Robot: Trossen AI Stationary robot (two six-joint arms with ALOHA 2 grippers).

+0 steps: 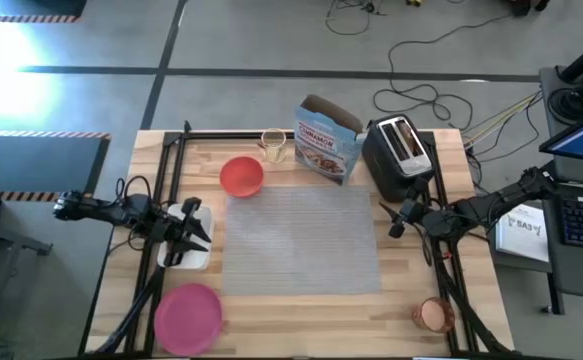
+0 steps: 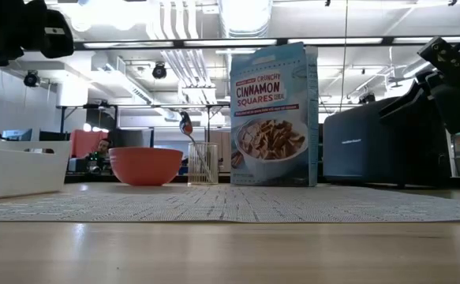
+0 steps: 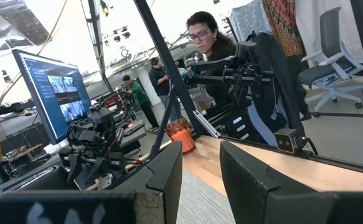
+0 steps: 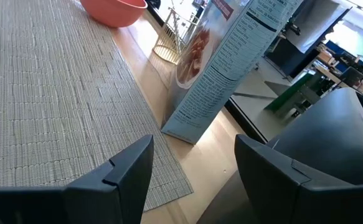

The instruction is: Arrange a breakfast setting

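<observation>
The grey woven placemat [image 1: 301,240] lies in the middle of the table. The red-orange bowl [image 1: 241,176] stands at its far left corner. A metal spoon [image 2: 186,126] leans in a clear glass [image 1: 273,145]. The pink plate [image 1: 188,318] lies at the near left. The orange-tinted cup [image 1: 433,315] stands at the near right. My left gripper [image 1: 199,228] is open above the white tray [image 1: 186,250]. My right gripper [image 1: 396,215] is open and empty by the mat's right edge, near the black toaster [image 1: 399,155]. I cannot make out the toast slice or the fruit.
A cereal box [image 1: 326,140] stands upright behind the mat, between the glass and the toaster. Black frame rails [image 1: 171,180] run along the table's left and right sides. People and monitors show in the room beyond the table.
</observation>
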